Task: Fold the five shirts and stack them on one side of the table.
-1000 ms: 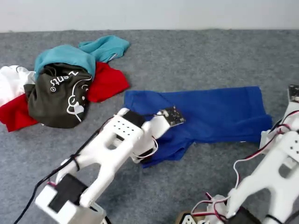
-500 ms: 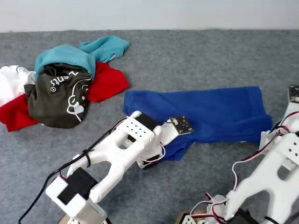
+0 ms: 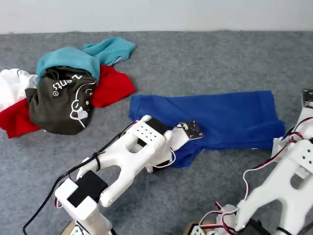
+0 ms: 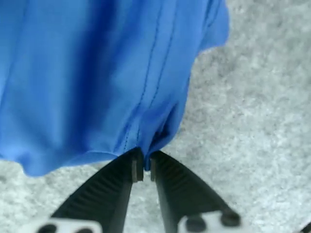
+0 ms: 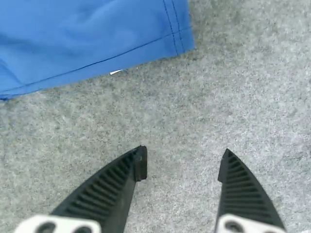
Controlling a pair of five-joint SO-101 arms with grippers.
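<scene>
- The left jaws are closed tight on a bunched edge of the blue shirt [image 4: 97, 73], and the cloth spreads out ahead of their tips.
- The right jaws stand open over the bare grey surface [image 5: 194, 126] and grip nothing. The blue shirt's stitched hem lies ahead of them, clear of both tips.
- The blue shirt lies mostly flat on the surface, reaching from the left jaws toward the right jaws.
- Well away from the left jaws, on the side far from the right jaws, is a heap: a dark shirt [image 3: 61, 105] on top, with a teal shirt [image 3: 93, 54], a red shirt [image 3: 110, 85] and a white shirt [image 3: 12, 85] around it.
</scene>
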